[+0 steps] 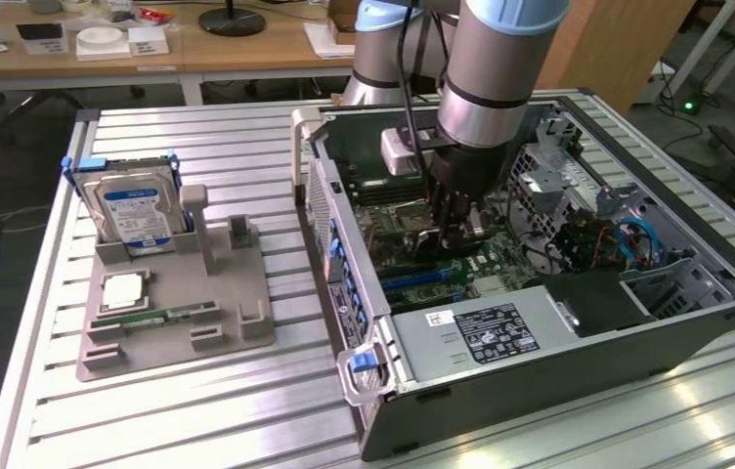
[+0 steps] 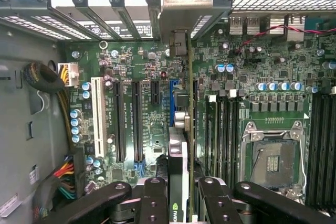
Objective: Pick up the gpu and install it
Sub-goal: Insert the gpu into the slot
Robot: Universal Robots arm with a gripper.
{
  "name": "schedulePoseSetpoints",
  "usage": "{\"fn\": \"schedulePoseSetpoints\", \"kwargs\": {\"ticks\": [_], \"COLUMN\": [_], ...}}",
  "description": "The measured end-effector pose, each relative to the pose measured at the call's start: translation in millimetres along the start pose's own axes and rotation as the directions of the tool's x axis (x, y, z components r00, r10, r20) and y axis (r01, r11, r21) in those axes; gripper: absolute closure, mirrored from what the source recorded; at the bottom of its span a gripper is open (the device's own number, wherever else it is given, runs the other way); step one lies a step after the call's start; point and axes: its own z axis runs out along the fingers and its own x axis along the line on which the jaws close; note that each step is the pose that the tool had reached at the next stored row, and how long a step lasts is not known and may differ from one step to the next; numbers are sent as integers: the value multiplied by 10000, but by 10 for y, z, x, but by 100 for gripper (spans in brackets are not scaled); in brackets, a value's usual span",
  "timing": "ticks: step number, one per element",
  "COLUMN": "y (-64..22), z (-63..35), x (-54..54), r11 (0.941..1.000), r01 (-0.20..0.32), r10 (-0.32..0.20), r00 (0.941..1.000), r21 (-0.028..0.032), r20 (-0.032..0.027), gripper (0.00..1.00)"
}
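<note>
The gpu (image 2: 179, 161) stands on edge, pinched between the two black fingers (image 2: 153, 199) of the tool (image 2: 181, 203), which are part closed and press on its two flat faces. Its long axis runs straight away from the tool along the blue slot (image 2: 172, 92) of the motherboard (image 2: 131, 61), and its silver bracket (image 2: 176, 3) reaches the barred rear wall of the case. So the card sits directly beneath the tool, lined up with the slot rather than across it. I cannot tell whether its lower edge is already in the slot or just above it. In the exterior view the tool (image 1: 456, 234) is down inside the open case (image 1: 538, 371), and I judge the bracket end points toward about eight o'clock. Out at nine o'clock, the exterior view's left, the hard drive (image 1: 133, 210) stands in its grey holder (image 1: 231, 322) on the bench (image 1: 237, 147), well apart from the case
</note>
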Motion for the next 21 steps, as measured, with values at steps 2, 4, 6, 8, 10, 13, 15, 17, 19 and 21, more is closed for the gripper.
{"fn": "schedulePoseSetpoints", "kwargs": {"ticks": [2,4,6,8,10,13,15,17,19,21], "y": [3,6,19,26,27,29,31,33,35,38], "z": [16,30,37,49,61,79,91,102,113,122], "x": [0,1,2,2,3,3,4,4,5,5], "r11": [10000,10000,10000,10000,10000,10000,10000,10000,10000,10000], "r01": [-2,-2,-3,-1,1,-1,-2,-2,-1,-2], "r10": [2,2,3,1,-1,1,2,2,1,2], "r00": [10000,10000,10000,10000,10000,10000,10000,10000,10000,10000], "r21": [1,1,-1,1,0,0,0,0,0,0], "r20": [1,0,-3,1,1,0,0,0,0,0], "gripper": [73,73,73,73,73,73,73,73,73,73]}}
